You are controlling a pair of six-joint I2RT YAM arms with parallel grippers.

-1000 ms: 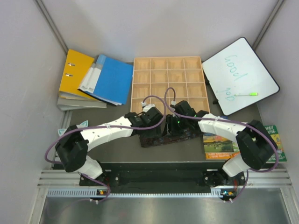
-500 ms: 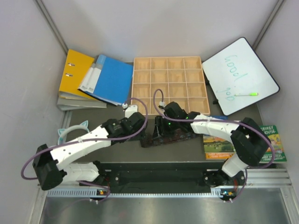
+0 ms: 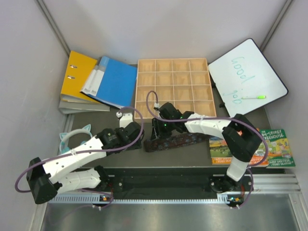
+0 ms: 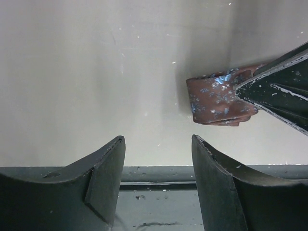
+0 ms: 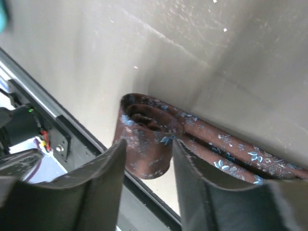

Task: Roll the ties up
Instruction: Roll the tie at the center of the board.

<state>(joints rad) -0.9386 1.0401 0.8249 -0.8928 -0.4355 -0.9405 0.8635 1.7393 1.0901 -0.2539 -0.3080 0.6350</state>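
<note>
Left claw (image 4: 158, 144) open, empty, drawn back; right claw (image 5: 147, 150) part open at tie roll (image 5: 144, 166), shifted left.

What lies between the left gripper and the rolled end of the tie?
Bare table surface only; the left wrist view shows nothing between the open left gripper and the tie's rolled end.

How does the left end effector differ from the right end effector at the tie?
The left end effector is open, with nothing between its fingers; the right end effector has the rolled end of the tie between its fingers, though whether it squeezes is unclear. The left one stands apart from the tie; the right one is directly at the roll. Both are black, with two fingers.
</note>
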